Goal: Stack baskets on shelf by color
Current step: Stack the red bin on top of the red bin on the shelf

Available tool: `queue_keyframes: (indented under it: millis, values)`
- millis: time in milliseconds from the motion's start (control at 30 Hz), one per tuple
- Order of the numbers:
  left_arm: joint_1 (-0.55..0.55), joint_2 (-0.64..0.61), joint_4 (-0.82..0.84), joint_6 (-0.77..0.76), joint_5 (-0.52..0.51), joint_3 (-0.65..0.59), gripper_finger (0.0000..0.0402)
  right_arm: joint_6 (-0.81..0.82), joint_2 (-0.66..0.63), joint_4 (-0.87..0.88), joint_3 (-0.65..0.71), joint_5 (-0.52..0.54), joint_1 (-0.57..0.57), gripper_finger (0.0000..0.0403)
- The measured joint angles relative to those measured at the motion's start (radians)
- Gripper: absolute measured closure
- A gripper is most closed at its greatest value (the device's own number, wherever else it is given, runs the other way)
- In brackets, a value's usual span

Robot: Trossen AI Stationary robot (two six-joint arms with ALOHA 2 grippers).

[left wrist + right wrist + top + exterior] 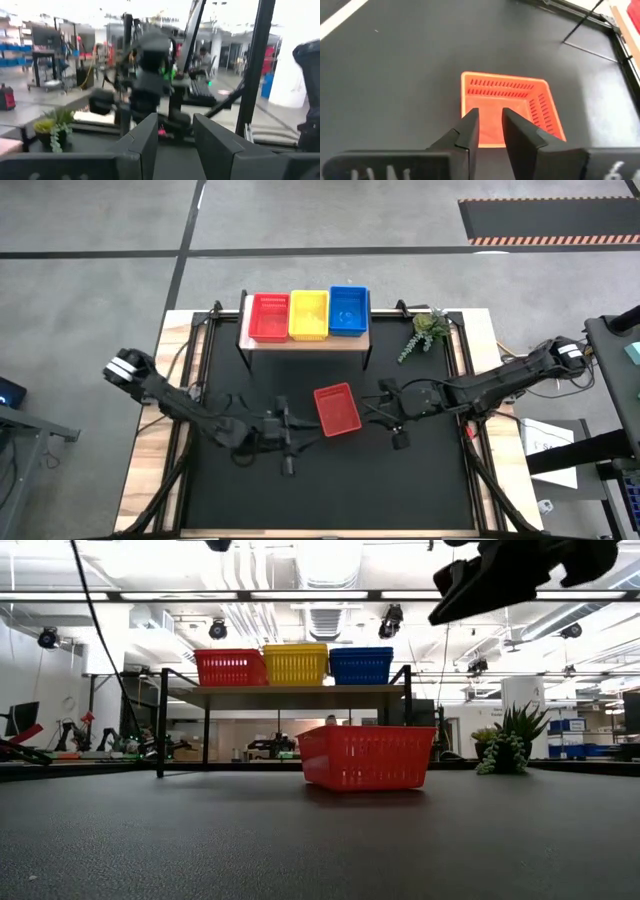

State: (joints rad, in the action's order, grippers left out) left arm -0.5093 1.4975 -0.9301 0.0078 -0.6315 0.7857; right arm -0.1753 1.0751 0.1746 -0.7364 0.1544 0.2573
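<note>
Right hand [490, 131] of the two-armed robot hangs above the black worktop [420, 480], its two dark fingers [467, 131] set a narrow gap apart and gripping nothing, with a loose red basket [506, 110] lying open side up on the surface just beyond the fingertips. From overhead, that red basket [337, 409] sits near the middle of the worktop, turned at a slight angle, between the two arms and touched by neither. Left hand [176, 142] waits at the basket's other side, its fingers also parted with nothing between them; its wrist camera looks across the worktop toward the right arm and a small potted plant [54, 127].

At the far edge of the worktop stands the shelf [305, 342], a light wood top on thin black legs. On it, side by side, rest a red basket stack [268, 317], a yellow basket stack [308, 314] and a blue basket stack [348, 310]; how many baskets are nested in each cannot be told. The plant [426, 332] stands on the worktop just beside the shelf's blue end. At table height, the loose basket [364, 756] sits in front of the shelf, well apart from it.
</note>
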Motion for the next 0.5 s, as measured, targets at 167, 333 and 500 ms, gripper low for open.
queue_keyframes:
  millis: [167, 333, 500]
  values:
    - [0.027, 0.103, 0.265, -0.183, 0.000, 0.153, 0.0292, 0.031, -0.053, 0.034, 0.001, -0.059, 0.009, 0.0341]
    - [0.046, 0.185, 0.705, -0.384, 0.009, 0.318, 0.0292, 0.035, -0.104, 0.054, 0.029, -0.058, 0.078, 0.0350]
    - [0.064, 0.275, 0.947, -0.445, 0.083, 0.450, 0.0292, 0.052, -0.131, 0.027, 0.056, 0.045, 0.166, 0.0351]
